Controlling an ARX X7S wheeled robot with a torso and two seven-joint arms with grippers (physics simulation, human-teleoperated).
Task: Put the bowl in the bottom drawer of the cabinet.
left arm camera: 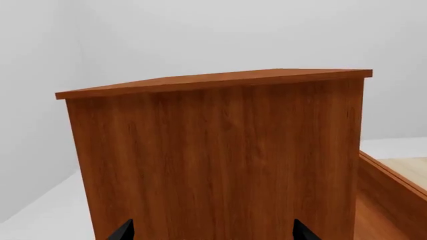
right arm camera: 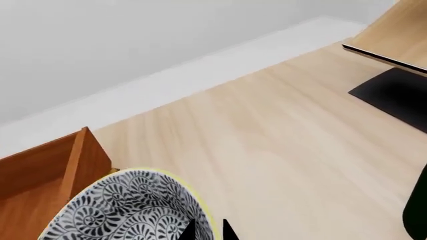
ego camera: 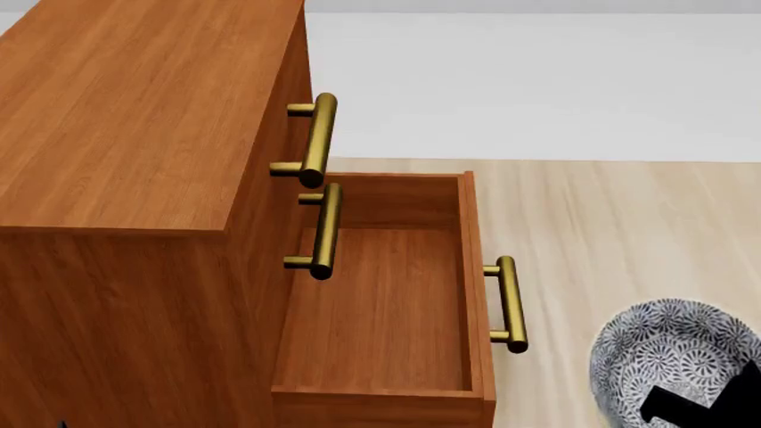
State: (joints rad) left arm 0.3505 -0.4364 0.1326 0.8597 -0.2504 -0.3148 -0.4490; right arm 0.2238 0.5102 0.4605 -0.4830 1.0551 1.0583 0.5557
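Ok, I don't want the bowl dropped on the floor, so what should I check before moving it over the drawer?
1. Bottom drawer pulled out: ok.
2. Drawer floor bare: ok.
3. Bowl held by right pincer: ok, rim sits between its tips.
4. Bowl over the drawer: not ok, it is beside the handle.
5. Left pincer out of the way: ok, it faces the cabinet side.

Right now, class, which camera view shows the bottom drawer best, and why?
The head view: the bottom drawer shows pulled open, with its bare wood floor, side walls and brass handle. The right wrist view catches only a corner of it beside the bowl. The left wrist view shows mostly the cabinet, with just an edge of the drawer.
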